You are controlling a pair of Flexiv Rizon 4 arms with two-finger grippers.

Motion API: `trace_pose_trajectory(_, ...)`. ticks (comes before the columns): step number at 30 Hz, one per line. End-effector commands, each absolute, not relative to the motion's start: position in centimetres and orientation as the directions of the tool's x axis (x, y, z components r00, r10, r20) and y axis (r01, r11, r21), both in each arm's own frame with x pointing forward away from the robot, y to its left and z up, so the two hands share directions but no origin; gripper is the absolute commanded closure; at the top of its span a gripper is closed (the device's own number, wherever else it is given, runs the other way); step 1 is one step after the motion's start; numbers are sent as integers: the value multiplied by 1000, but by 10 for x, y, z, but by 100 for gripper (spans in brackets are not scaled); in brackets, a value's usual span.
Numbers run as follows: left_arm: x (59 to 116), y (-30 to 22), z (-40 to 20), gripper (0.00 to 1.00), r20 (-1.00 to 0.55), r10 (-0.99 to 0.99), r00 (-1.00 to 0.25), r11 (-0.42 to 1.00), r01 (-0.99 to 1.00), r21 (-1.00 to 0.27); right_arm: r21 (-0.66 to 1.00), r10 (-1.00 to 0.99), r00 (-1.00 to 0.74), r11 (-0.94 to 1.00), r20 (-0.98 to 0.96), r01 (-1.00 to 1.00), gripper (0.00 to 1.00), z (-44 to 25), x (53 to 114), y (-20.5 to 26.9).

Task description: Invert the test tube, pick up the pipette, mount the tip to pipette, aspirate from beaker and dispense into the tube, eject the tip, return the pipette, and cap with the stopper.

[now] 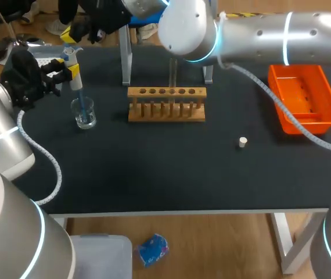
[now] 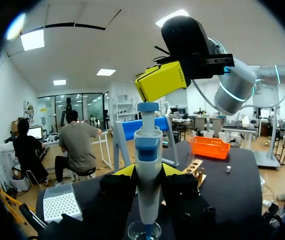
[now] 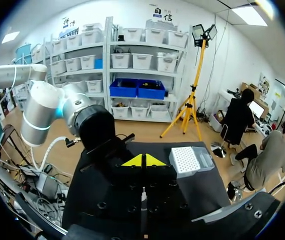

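Holds the pipette [image 1: 75, 78] upright in the left gripper [image 1: 72, 71], with both yellow-tipped fingers pressed on its body from two sides. Points its blue tip [image 1: 82, 103] straight down into the glass beaker [image 1: 85, 115], directly under the left gripper on the dark tabletop [image 1: 154, 168]. Cannot tell whether the tip meets any liquid.

Has the right gripper [image 3: 143, 160] directly above the left gripper, right over the pipette's blue plunger button, with its two yellow tips closed against each other and nothing seen between them. Cannot tell whether it touches the button or hangs just clear of it.

Finds the wooden rack [image 1: 166, 107] ahead of the left gripper, past the pipette and well apart from both grippers, with a clear test tube [image 1: 173, 75] standing upright in one of its holes. Finds the small white stopper [image 1: 243, 142] lying alone on the tabletop beyond the rack, farther ahead of the left gripper, touching nothing else. Finds the orange tray [image 1: 322, 99] farther out still, near the tabletop's edge.

Has the white tip box [image 2: 60, 202] beside the left gripper, near it but not touching, and the grey and blue stand [image 2: 132, 131] ahead of it, behind the pipette.
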State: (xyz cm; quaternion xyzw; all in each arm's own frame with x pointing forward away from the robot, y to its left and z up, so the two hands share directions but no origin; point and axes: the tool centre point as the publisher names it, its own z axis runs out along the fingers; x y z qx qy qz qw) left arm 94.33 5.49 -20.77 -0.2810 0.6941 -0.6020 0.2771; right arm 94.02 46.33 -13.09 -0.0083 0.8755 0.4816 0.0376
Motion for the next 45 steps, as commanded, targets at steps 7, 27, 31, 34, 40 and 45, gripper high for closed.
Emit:
trace_pose_trajectory(7,944,55,-208,100,-48,-723,-689,117,-55,-992,839,27,-997,543,-70,-44,100,-135,946,466)
trace_pose_trajectory(27,944,55,-208,100,-48,-723,-689,117,-55,-992,824,11,-999,565,-52,-37,100,-152,943,464)
trace_pose_trajectory(31,944,55,-208,100,-48,-723,-689,117,-55,-992,821,7,-999,569,-47,-35,100,-156,941,464)
trace_pose_trajectory(34,944,55,-208,100,-48,-723,-689,117,-55,-992,819,4,-999,573,-44,-34,100,-158,941,464)
trace_pose_trajectory(40,944,55,-208,100,-48,-723,-689,117,-55,-992,815,1,-999,578,-41,-33,100,-159,940,463)
trace_pose_trajectory(45,944,55,-208,100,-48,-723,-689,117,-55,-992,814,3,-999,579,-43,-34,100,-158,940,463)
